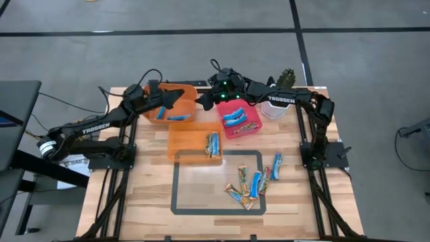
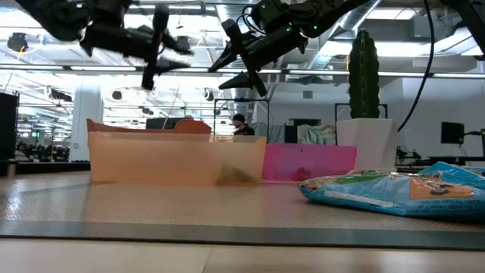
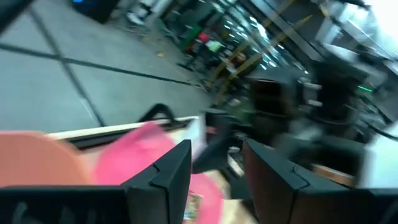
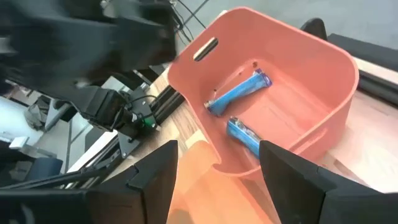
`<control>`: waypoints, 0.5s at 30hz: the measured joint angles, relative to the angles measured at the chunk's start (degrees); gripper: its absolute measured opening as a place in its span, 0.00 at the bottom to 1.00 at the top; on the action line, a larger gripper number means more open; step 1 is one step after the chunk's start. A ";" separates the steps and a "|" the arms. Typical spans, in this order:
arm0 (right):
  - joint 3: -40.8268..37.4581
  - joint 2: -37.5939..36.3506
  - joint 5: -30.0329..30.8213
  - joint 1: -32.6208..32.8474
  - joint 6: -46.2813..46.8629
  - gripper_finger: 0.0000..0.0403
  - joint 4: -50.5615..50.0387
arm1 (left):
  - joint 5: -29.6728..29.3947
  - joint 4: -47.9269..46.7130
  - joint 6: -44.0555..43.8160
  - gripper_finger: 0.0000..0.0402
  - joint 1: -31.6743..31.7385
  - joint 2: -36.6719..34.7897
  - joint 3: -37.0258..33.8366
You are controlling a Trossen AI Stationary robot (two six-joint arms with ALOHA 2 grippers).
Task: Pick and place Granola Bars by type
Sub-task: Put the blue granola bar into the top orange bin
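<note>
Wooden slatted table (image 1: 134,202) with a grey tape rectangle (image 1: 176,188); at its back sit a deep orange plastic bin (image 1: 183,94) holding two blue bars, a shallow orange plastic tray (image 1: 181,138) with one or two multicoloured bars, and a pink plastic bin (image 1: 250,129) with blue bars in it. Left gripper (image 3: 214,171) hovers over the deep orange bin's rim, fingers apart with nothing between them. Right gripper (image 4: 217,165) hangs between the deep bin and the pink bin, fingers partly open, also empty; its wrist view looks down on the two blue bars in the deep bin. Remaining Granola Bars (image 1: 252,185), shiny wrapped blue and tan/red/green ones, lie loose in a small cluster at the near right corner of the tape rectangle, some overlapping, one blue bar (image 1: 277,165) just outside the tape. Judgement: bars look light, flat, slightly crushable, foil wrapper slick so likely to slip or skid if nudged. Best grip probably across the short width at mid-length, fingers straddling the long edges; take an outer, non-overlapped bar first so neighbours don't get dragged along.
</note>
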 joint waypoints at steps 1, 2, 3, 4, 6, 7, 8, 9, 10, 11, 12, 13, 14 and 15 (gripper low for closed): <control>0.00 0.00 0.00 0.00 0.00 0.54 -0.44 | -0.03 -0.32 1.15 0.34 -1.36 -0.01 1.02; 0.00 0.00 0.00 0.00 -0.02 0.54 -0.86 | -0.23 -0.36 2.43 0.34 -2.79 -0.01 1.94; 0.00 0.00 -0.06 0.00 -0.02 0.54 -1.29 | -0.93 -0.33 3.58 0.34 -4.34 0.00 2.86; 0.00 0.00 -0.18 0.00 -0.02 0.54 -1.76 | -2.16 -0.50 4.70 0.34 -5.82 0.00 3.96; 0.00 0.00 -0.60 0.00 -0.10 0.54 -2.58 | -3.77 -0.75 6.93 0.34 -8.44 -0.02 6.09; 0.00 0.00 -0.98 0.00 -0.42 0.54 -2.98 | -4.07 -0.65 8.22 0.34 -9.69 -0.02 6.98; 0.00 0.00 -1.33 0.00 -0.81 0.54 -3.41 | -4.23 -0.58 9.65 0.34 -10.92 -0.02 7.70; 0.00 0.00 -1.44 0.10 -1.36 0.54 -3.84 | -4.29 -0.56 11.07 0.34 -12.14 -0.02 8.45; 0.00 0.00 -1.41 0.29 -1.80 0.54 -4.36 | -4.36 -0.51 12.49 0.34 -13.38 -0.02 9.22; 0.00 -0.11 -1.44 0.37 -2.41 0.54 -4.93 | -4.39 -0.48 13.95 0.34 -14.57 -0.02 9.95; 0.00 -0.52 -1.45 0.42 -3.17 0.54 -6.10 | -4.64 -0.50 15.31 0.34 -15.77 -0.02 10.53; 0.00 -0.96 -1.38 0.73 -4.10 0.54 -7.41 | -4.96 -0.52 16.37 0.34 -16.87 -0.02 10.92; 0.06 -1.29 -1.18 1.08 -5.25 0.54 -7.91 | -5.74 -0.53 17.03 0.34 -17.93 -0.02 11.13; 0.15 -1.84 -1.18 1.32 -6.21 0.54 -9.15 | -6.54 -0.59 17.12 0.34 -18.90 -0.10 11.15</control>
